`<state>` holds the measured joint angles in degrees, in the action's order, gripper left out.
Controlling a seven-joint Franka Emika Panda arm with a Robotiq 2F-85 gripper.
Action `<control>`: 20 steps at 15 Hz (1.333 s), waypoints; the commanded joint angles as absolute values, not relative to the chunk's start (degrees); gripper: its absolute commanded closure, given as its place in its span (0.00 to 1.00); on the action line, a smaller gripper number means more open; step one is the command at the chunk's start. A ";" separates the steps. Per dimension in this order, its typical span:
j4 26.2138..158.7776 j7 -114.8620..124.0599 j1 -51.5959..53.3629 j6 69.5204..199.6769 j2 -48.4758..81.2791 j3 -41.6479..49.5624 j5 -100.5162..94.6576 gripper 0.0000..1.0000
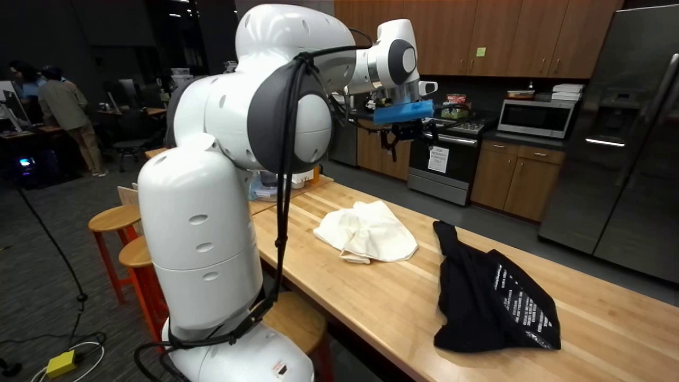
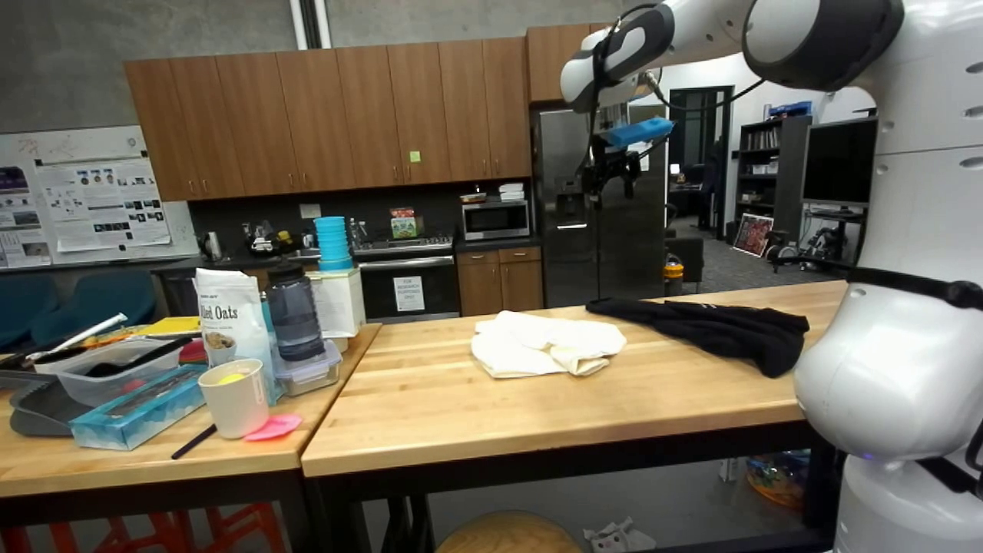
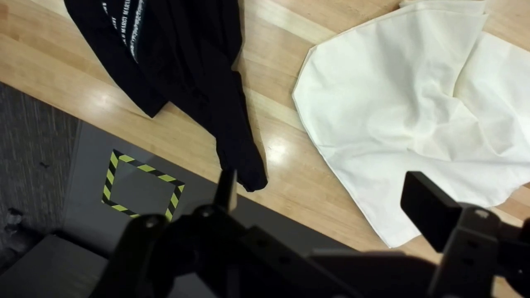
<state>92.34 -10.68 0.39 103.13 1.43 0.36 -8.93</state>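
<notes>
The robot's fingers (image 3: 430,211) are poised high above a wooden desk (image 2: 430,399), spread wide apart with nothing gripped between them. Beneath, a crumpled cream cloth (image 1: 366,233) is laid out on the desk, and a black garment (image 1: 493,297) printed with white lettering is draped beside it, the two divided by a strip of bare wood in the wrist view. There, the garment's narrow end is stretched to the edge of the desk. The white arm (image 1: 201,228) is extended over the desk, a blue block (image 1: 403,112) mounted just above the fingers. In an exterior view, a neighbouring table (image 2: 153,465) is crowded with a bag of oats (image 2: 230,311), a dark bottle (image 2: 294,311), a pale cup (image 2: 234,403) and a blue box (image 2: 127,422). An oven (image 1: 464,167), a microwave (image 1: 536,118) and a dark refrigerator (image 1: 610,132) are seen in the background of both exterior views. A person in a tan shirt (image 1: 61,106) is pictured at the far side of the room, beyond wooden stools (image 1: 114,217).
</notes>
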 commanded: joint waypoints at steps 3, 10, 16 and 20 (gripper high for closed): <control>91.87 -10.69 0.25 102.76 1.56 0.19 -8.93 0.00; 91.78 -10.70 0.24 102.68 1.57 0.19 -8.93 0.00; 88.48 -10.41 0.72 101.66 4.64 -0.49 -9.17 0.00; 82.94 -10.62 1.47 100.03 8.38 -1.31 -9.15 0.00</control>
<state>88.80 -10.60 0.99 102.81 5.07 -0.84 -8.93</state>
